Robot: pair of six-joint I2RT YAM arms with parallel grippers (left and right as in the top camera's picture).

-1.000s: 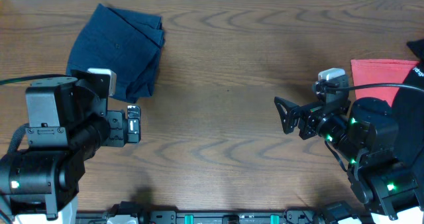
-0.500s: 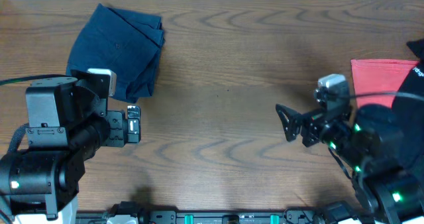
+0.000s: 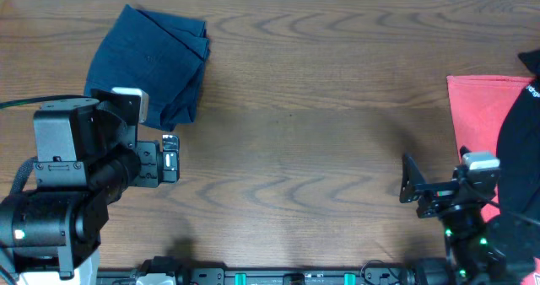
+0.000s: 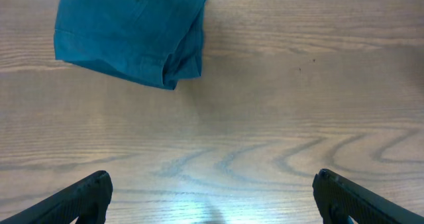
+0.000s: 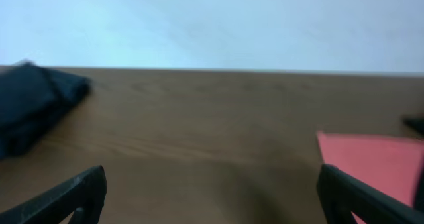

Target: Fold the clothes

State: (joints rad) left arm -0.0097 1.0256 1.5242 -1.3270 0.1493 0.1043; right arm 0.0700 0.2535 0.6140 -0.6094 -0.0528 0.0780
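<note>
The left gripper (image 3: 171,159) hung with its two black fingers spread wide and nothing between them, only bare wood showing in the gap in its wrist view. It sat high over the near-left part of the brown wood-grain table (image 3: 321,83), pointing towards the middle. Its bulky black arm filled the near-left corner behind it.

Just beyond that gripper, towards the far-left corner, lay the clothes (image 3: 152,61). They were a dark navy-blue denim garment gathered into a compact, roughly folded bundle, with its layered edges bunched along the side facing the table's centre. From overhead the wrist of the left arm hid part of the bundle's near edge. From the wrist camera the fingers stood well clear of the cloth, not touching it.

The right gripper (image 3: 411,181) was likewise parted as far as it would go and empty, its fingers (image 5: 73,197) framing open tabletop. It was near the front edge on the right side, well apart from the denim bundle, which showed only as a dark blurred shape at the far left of its own camera.

Beside it, further right, a flat red cloth (image 3: 477,108) lay on the wood. A black rounded fabric shape (image 3: 519,150) overlapped that cloth at the table's right edge. What this black shape was I could not tell.
</note>
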